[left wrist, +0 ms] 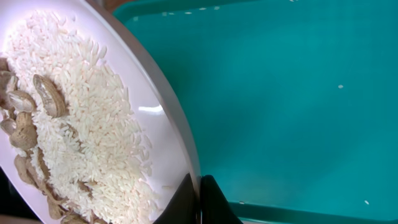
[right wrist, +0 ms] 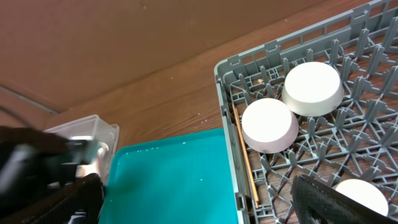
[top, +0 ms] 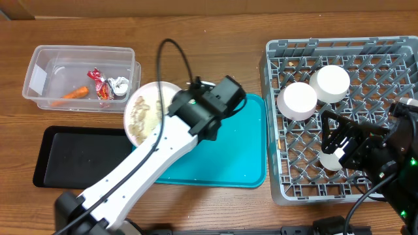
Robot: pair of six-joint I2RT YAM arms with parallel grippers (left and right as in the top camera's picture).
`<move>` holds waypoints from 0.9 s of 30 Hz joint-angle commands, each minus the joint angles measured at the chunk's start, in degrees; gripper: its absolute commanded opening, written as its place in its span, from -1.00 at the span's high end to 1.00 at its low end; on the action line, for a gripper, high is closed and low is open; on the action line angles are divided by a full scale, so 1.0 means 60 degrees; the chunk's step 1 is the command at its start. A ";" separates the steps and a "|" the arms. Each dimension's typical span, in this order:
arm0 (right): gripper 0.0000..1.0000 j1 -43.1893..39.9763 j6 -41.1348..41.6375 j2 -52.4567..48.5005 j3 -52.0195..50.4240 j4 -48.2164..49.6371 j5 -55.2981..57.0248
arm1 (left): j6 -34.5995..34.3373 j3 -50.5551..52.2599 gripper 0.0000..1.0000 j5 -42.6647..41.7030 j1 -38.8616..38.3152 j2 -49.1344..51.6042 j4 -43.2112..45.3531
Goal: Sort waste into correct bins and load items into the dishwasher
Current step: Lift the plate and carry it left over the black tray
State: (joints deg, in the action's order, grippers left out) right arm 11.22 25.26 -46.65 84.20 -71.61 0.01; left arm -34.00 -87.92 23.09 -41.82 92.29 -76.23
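The left gripper (left wrist: 199, 200) is pinching the rim of the large white round plate (top: 147, 111), which is carrying rice and beige shells, at the teal tray's (top: 228, 156) left edge. The right gripper (top: 330, 136) is hovering wide open over the square grey plastic dish rack (top: 339, 47).

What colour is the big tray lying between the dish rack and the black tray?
The tray is teal, clearest in the left wrist view.

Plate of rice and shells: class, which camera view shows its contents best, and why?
The left wrist view: the plate fills about the left half of the frame, rice and shells sharp, the left gripper pinching its rim. Overhead shows it small, partly under the left arm. The right wrist view shows none of it.
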 commanded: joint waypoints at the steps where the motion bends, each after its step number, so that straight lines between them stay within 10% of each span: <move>1: -1.00 -0.0062 -0.0018 0.0044 0.0084 0.0018 0.0058 | -0.1282 -0.0215 0.92 0.0925 0.0339 -0.0525 -0.0339; 13: -1.00 -0.0062 -0.0018 0.0044 0.0084 0.0018 0.0058 | -0.1912 0.1428 0.91 0.1169 0.2579 -0.0554 -0.0328; 27: -1.00 -0.0062 -0.0018 0.0044 0.0084 0.0018 0.0062 | -0.0739 0.3005 0.92 0.0652 0.5665 -0.0565 0.2980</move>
State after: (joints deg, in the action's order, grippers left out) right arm 11.22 25.26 -46.65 84.20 -71.64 0.03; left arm -42.00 -71.09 27.57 -9.65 89.73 -61.28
